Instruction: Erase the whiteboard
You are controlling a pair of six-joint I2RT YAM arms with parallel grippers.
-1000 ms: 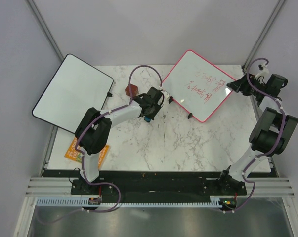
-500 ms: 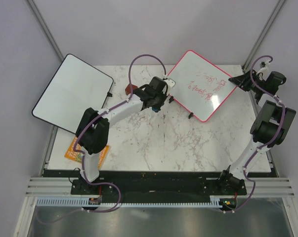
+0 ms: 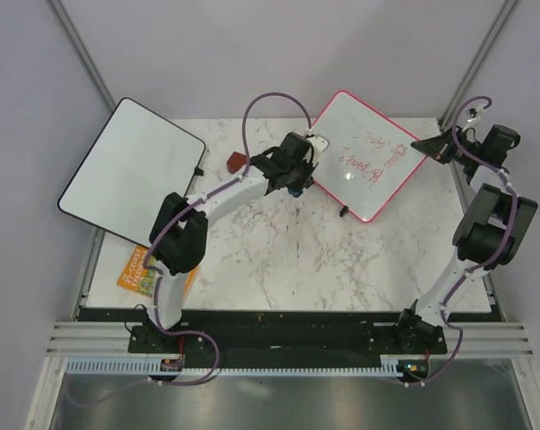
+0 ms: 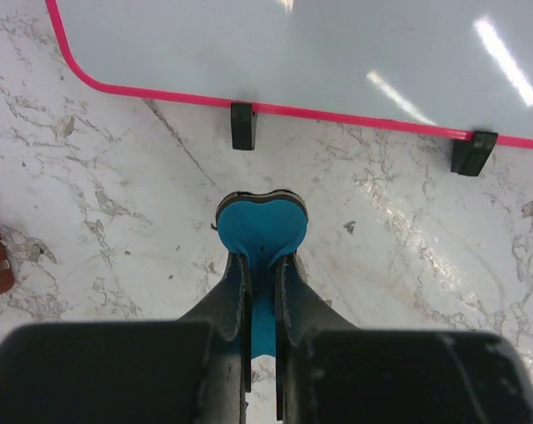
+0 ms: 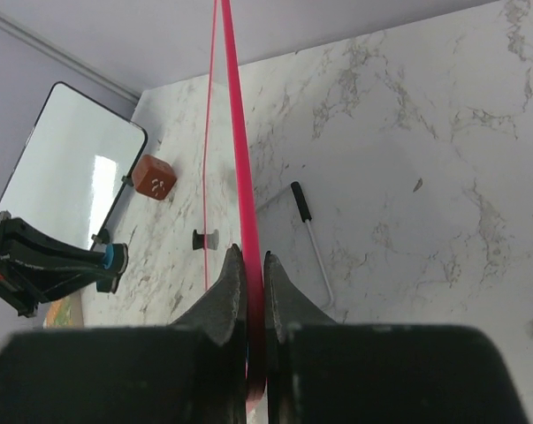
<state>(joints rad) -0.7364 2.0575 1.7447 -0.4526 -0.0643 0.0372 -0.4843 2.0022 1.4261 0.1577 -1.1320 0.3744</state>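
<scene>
The whiteboard (image 3: 364, 157) has a pink frame and red handwriting, and it stands tilted at the back right of the table. My right gripper (image 3: 428, 145) is shut on its right corner; in the right wrist view the pink frame edge (image 5: 239, 159) runs between the shut fingers (image 5: 255, 265). My left gripper (image 3: 295, 179) is shut on a blue heart-shaped eraser (image 4: 260, 225). It hovers over the marble just in front of the board's left edge (image 4: 337, 53), near a black foot (image 4: 241, 125). The eraser is apart from the board.
A larger black-framed white board (image 3: 131, 170) overhangs the table's back left corner. A red-brown block (image 3: 238, 162) sits beside the left arm. An orange packet (image 3: 149, 273) lies at the left edge. A thin white bent rod with a black end shows under the raised board.
My right gripper has closed onto the whiteboard's right corner. The left arm has carried the eraser to the right and away, up to the board's left edge.
</scene>
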